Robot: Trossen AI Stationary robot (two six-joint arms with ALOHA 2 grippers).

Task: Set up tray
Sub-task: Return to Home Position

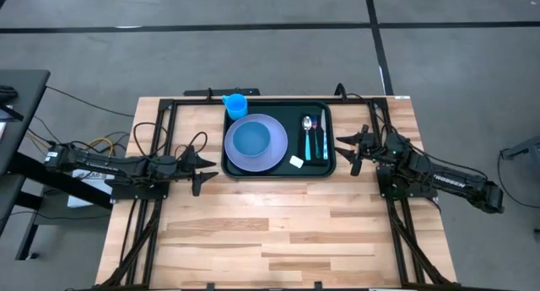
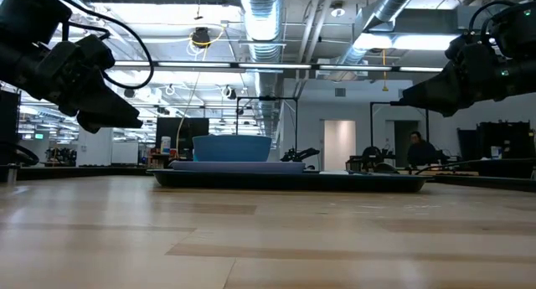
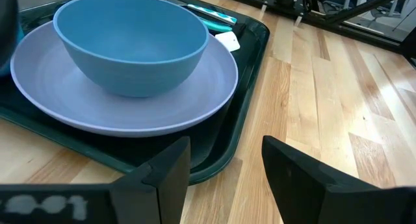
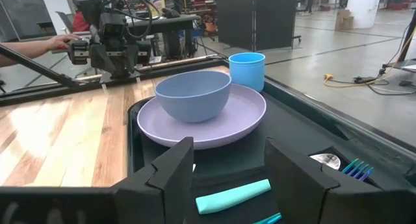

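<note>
The dark green tray (image 1: 325, 169) lies flat at the table's far middle. On it sit a lavender plate (image 1: 274, 158) holding a blue bowl (image 1: 251, 139), a blue cup (image 1: 235, 105) at its far left corner, and a spoon (image 1: 308, 131) and teal-handled fork (image 1: 320, 139) on its right side. My left gripper (image 1: 205, 170) hovers open just off the tray's near left corner (image 3: 221, 152), touching nothing. My right gripper (image 1: 346, 153) is open beside the tray's right rim, pointing toward the teal handle (image 4: 234, 195), also touching nothing.
A small white tag (image 1: 297, 162) lies on the tray near the cutlery. Black frame rails (image 1: 160, 114) run along the table's left, right and far sides. Bare wood (image 1: 270, 232) stretches across the near half. A person's hand (image 4: 52, 42) shows beyond the table's left side.
</note>
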